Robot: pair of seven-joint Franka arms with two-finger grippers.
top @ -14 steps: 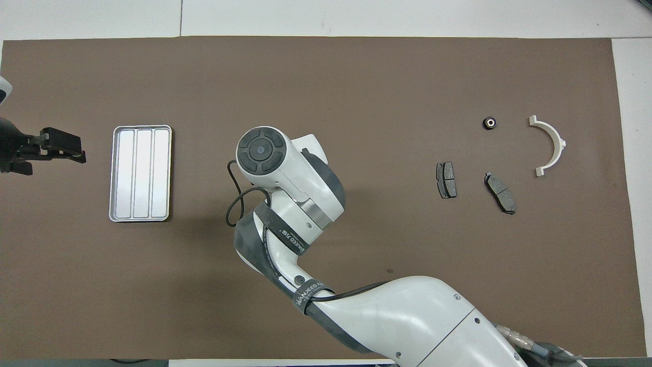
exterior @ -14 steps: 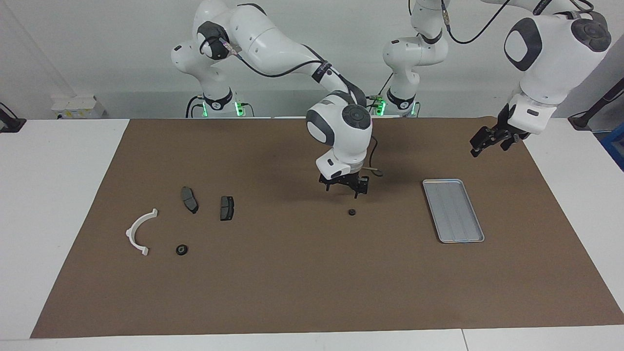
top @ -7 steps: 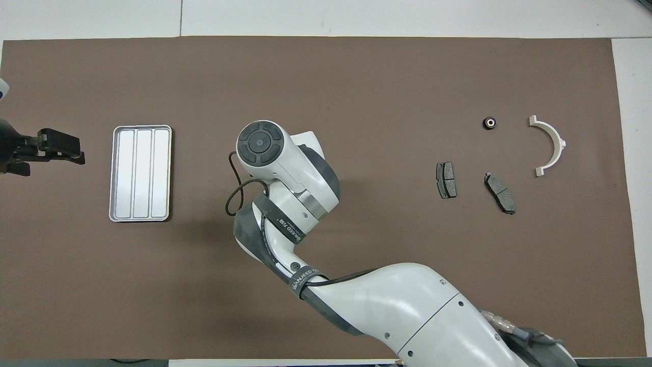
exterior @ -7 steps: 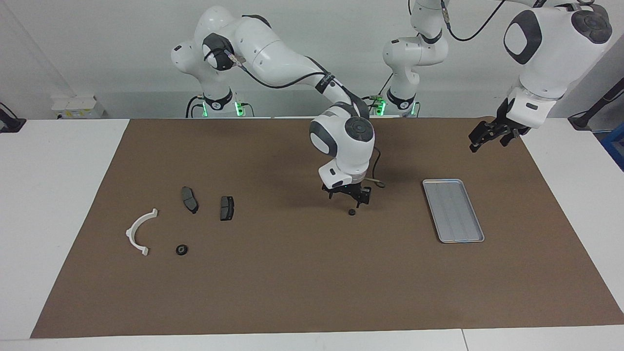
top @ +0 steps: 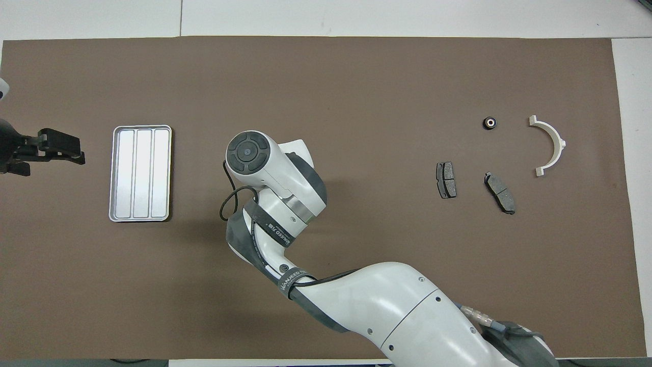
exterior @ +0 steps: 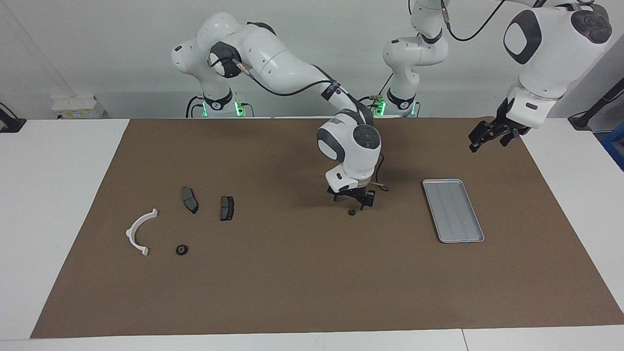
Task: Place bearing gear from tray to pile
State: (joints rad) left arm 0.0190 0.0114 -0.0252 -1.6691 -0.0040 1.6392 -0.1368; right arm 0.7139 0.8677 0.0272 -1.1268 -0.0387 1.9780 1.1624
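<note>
A small black bearing gear [exterior: 351, 212] lies on the brown mat between the silver tray [exterior: 453, 210] and the pile. The tray [top: 141, 173] holds nothing. My right gripper [exterior: 352, 201] is open and hangs just above this gear, not touching it; in the overhead view the right arm's wrist [top: 248, 153] hides the gear. The pile is a white half-ring [exterior: 141, 232], two dark grey pads [exterior: 189, 200] [exterior: 226, 208] and a second bearing gear [exterior: 182, 249]. My left gripper [exterior: 489, 137] is open, raised beside the tray toward the left arm's end, and waits.
The brown mat [exterior: 292, 282] covers most of the white table. The pile also shows in the overhead view: the half-ring [top: 551, 146], the pads [top: 446, 180] [top: 500, 192] and the second gear [top: 489, 122]. A cable loops off the right wrist [top: 227, 204].
My right gripper has come down over the bearing gear and shifted a little toward the tray. My left gripper has stayed in place. The gear has not moved.
</note>
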